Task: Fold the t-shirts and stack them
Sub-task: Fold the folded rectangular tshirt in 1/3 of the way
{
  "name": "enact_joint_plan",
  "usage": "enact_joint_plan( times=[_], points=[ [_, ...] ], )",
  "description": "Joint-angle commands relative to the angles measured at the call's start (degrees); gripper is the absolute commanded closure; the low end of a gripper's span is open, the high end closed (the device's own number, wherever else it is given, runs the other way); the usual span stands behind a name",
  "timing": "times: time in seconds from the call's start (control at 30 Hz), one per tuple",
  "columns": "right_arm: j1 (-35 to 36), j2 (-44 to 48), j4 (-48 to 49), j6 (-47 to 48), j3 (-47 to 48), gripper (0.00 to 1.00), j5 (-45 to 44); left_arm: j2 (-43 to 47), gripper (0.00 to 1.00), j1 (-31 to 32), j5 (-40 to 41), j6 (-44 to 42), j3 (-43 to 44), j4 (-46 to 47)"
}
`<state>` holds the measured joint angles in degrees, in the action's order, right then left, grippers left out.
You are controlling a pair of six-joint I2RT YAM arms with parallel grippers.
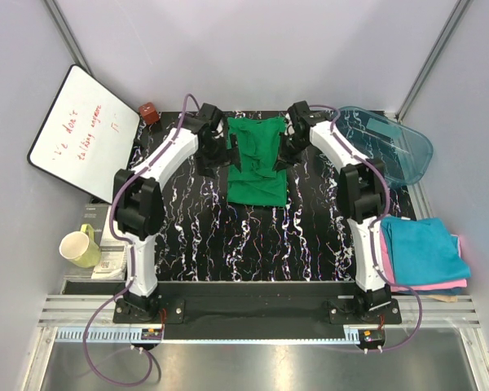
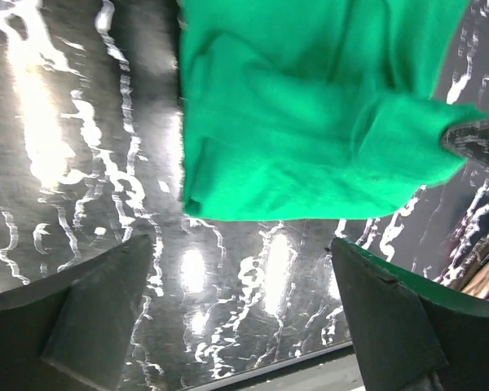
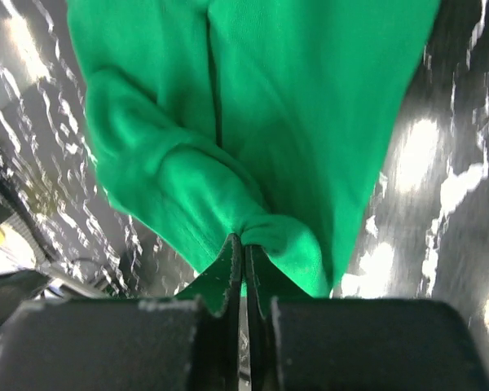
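Overhead view, near edge: a stack of folded shirts lies at the right side of the black marbled table (image 1: pixel 310 236), just beside the right arm's base. The teal-blue t-shirt (image 1: pixel 424 248) is on top, the pink t-shirt (image 1: pixel 437 287) shows as a strip beneath it, and only a sliver of the tan t-shirt (image 1: pixel 445 298) shows at the bottom. A pale yellow mug (image 1: pixel 81 246) stands off the table's left side.

Mid-table, toward the far side: the green t-shirt (image 1: pixel 257 163) lies partly folded between the two wrists. The left gripper (image 2: pixel 240 314) is fully spread. Its two fingers (image 2: pixel 90 318) stand wide apart over bare table and hold nothing, and the shirt's folded edge lies just past their tips. The right gripper (image 3: pixel 243 244) is clenched on a bunched fold of the green t-shirt, with cloth pinched between the closed jaws. The left wrist view shows the same pinch at the cloth's right corner.

Far side: a clear teal tub (image 1: pixel 391 147) sits at the right rear corner. A whiteboard (image 1: pixel 83 130) with red writing leans at the left, and a small red-brown object (image 1: pixel 149 112) lies beside it.
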<state>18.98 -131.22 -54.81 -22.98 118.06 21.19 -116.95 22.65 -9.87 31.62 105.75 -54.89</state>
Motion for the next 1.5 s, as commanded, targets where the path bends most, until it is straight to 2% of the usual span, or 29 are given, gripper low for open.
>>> enact_joint_plan(
  times=[0.0, 0.07, 0.13, 0.17, 0.23, 0.27, 0.4, 0.5, 0.53, 0.57, 0.63, 0.67, 0.8, 0.87, 1.03, 1.33, 1.47],
  points=[
    [-1.8, -4.6, -1.2, 1.1, 8.7, 0.96, 1.6, 2.4, 0.01, -1.5, -1.3, -3.0, 3.3, -2.0],
    [-2.8, -7.3, -1.4, -0.2, 11.7, 0.92, 0.9, 3.6, 0.01, -2.2, -1.7, -4.4, 2.2, -1.9],
    [-3.2, -8.9, -2.2, -0.7, 15.8, 0.82, -2.5, 4.4, 0.01, -2.4, -2.3, -5.1, 0.8, -1.9],
    [-3.2, -9.1, -2.4, -0.4, 17.0, 0.67, -3.6, 5.1, 0.01, -2.5, -2.2, -5.9, -0.8, -1.9],
    [-3.1, -7.5, -2.3, 0.8, 19.0, 0.53, -5.1, 5.8, 0.01, -2.5, -2.0, -6.5, -2.9, -1.6],
    [-3.0, -6.3, -1.6, 2.4, 18.8, 0.32, -5.5, 6.4, 0.01, -2.6, -1.9, -6.9, -5.1, -1.4],
    [-1.9, 2.9, 4.2, 5.8, 12.2, 0.01, -4.3, 7.6, 0.01, -2.5, -2.4, -7.2, -10.1, 0.6],
    [-1.8, 6.1, 6.6, 6.5, 6.2, 0.00, 0.7, 7.6, 0.01, -2.6, -3.1, -7.2, -12.2, 1.3],
    [-1.8, 6.4, 6.6, 6.7, 4.9, 0.03, 2.2, 7.5, 0.01, -2.6, -3.0, -7.1, -12.7, 1.5],
    [-1.8, 6.6, 6.6, 6.7, 1.9, 0.11, 4.8, 7.3, 0.01, -2.6, -2.7, -7.1, -12.8, 1.5],
    [-1.2, 7.2, 7.3, 6.6, -1.7, 0.80, 6.7, 7.0, 0.01, -2.6, -2.7, -7.3, -12.8, 1.4],
    [-0.6, 7.4, 8.0, 6.6, -4.7, 1.00, 6.8, 6.9, 0.01, -2.6, -2.5, -7.3, -12.8, 1.5],
    [4.5, 7.7, 8.9, 9.4, -8.8, 1.00, 1.4, 6.8, 0.01, -3.0, -2.1, -7.3, -12.9, 1.4],
    [7.5, 6.5, 8.8, 10.1, -8.5, 1.00, -0.5, 7.0, 0.01, -3.1, -2.0, -7.3, -13.2, 1.3],
    [9.2, 1.7, 8.2, 8.4, -5.1, 1.00, -1.9, 8.7, 0.01, -4.1, -1.6, -7.1, -15.0, 1.3],
    [9.3, -6.9, 3.1, 9.5, 6.7, 1.00, -5.5, 11.7, 0.01, -5.9, -0.3, -7.0, -18.2, 1.3],
    [9.3, -11.5, 0.1, 10.1, 16.4, 1.00, -8.3, 12.4, 0.01, -6.4, -0.2, -6.9, -18.8, 1.2]
  ],
)
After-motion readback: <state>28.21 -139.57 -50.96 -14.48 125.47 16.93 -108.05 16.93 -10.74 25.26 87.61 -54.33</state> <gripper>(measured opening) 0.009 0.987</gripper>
